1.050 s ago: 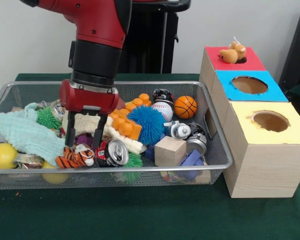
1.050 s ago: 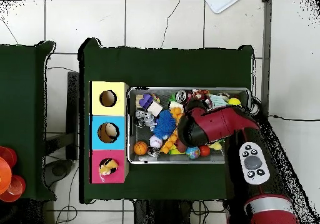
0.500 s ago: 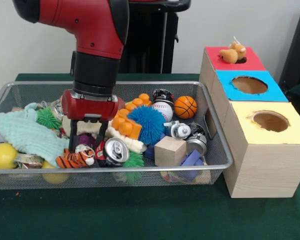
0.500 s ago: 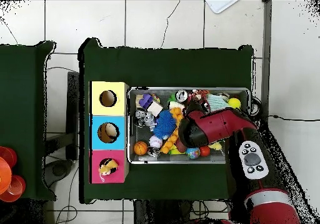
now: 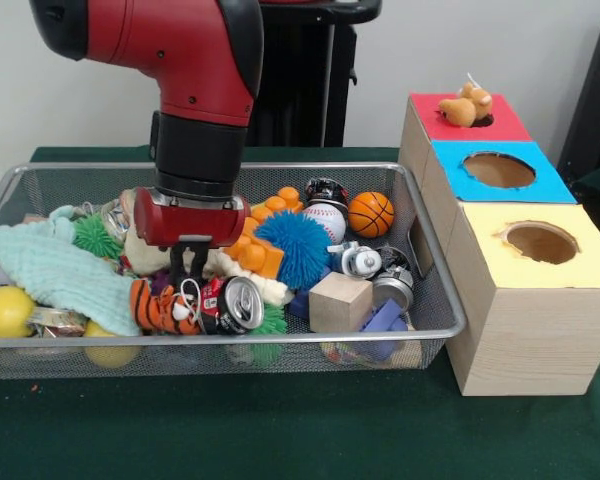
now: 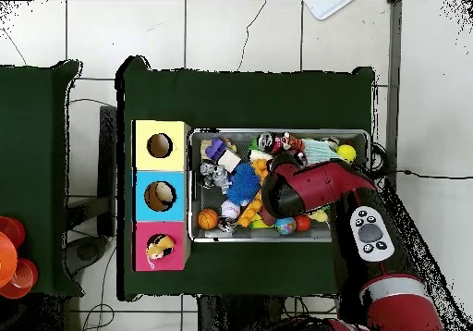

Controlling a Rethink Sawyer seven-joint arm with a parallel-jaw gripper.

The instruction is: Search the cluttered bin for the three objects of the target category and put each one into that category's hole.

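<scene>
Nearest you, along the front rim of the wire bin [image 5: 280,340], lies the striped tiger toy [image 5: 158,308], touching a crushed drink can [image 5: 230,303] on its right and the mint cloth [image 5: 55,270] on its left. The jaws of the gripper [image 5: 185,275] come down right above the tiger, drawn narrow; whether they grip the toy you cannot tell from here, since the wrist hides the contact.

If the tiger is your pick, and the plush duck [image 5: 465,105] sitting on the red box [image 5: 470,125] suggests soft animals are the category, lift straight up and slowly. The can leans against the toy and could be dragged along, so clear the clutter fully before you swing across.

Behind the tiger sit the orange brick [image 5: 252,245], the blue spiky ball [image 5: 293,248], a wooden cube [image 5: 340,300], then a baseball [image 5: 325,220] and small basketball [image 5: 370,213]. The blue box [image 5: 500,172] and yellow box [image 5: 540,245] stand on the worktop [image 5: 280,430] between you and the red one, so carry high over them.

No label or writing is readable, not even on the can.
</scene>
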